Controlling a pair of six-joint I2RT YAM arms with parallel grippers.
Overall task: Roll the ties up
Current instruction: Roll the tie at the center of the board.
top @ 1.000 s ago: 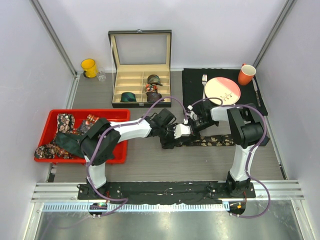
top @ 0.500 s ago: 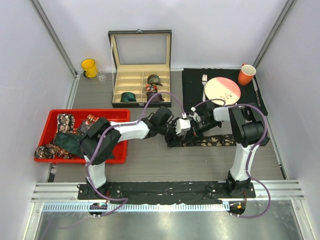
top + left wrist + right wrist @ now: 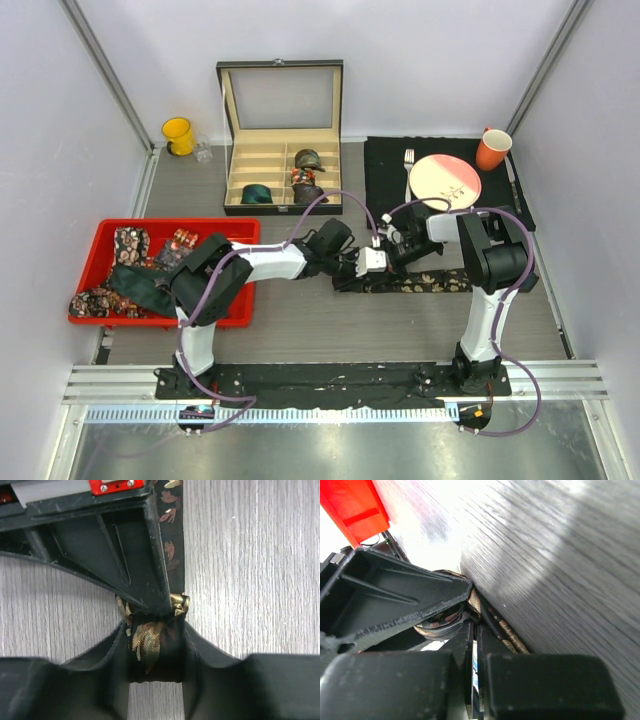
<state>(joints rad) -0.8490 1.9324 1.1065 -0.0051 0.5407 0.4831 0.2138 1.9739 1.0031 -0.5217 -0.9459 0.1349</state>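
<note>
My left gripper (image 3: 155, 625) pinches the small coil (image 3: 150, 647) of the tie (image 3: 425, 282), and the free tail lies flat on the worktop (image 3: 300, 325). My right gripper (image 3: 475, 630) is pressed together at the coil. Perhaps it nips a fabric layer, but I cannot see this well. The cloth looks soft, light and slippery, so I would hold the coil by its sides, gently.

A robot test cell in a lab is indicated: white panel walls (image 3: 430, 60) framed w/ aluminium posts (image 3: 100, 60), and arms (image 3: 265, 260) bolted to a base plate (image 3: 330, 378) at the table (image 3: 300, 335) edge. Props are staged: red tray (image 3: 105, 232) of ties (image 3: 128, 245), compartment box (image 3: 283, 207), plate (image 3: 445, 182) on a black mat (image 3: 385, 170), yellow mug (image 3: 179, 135).
</note>
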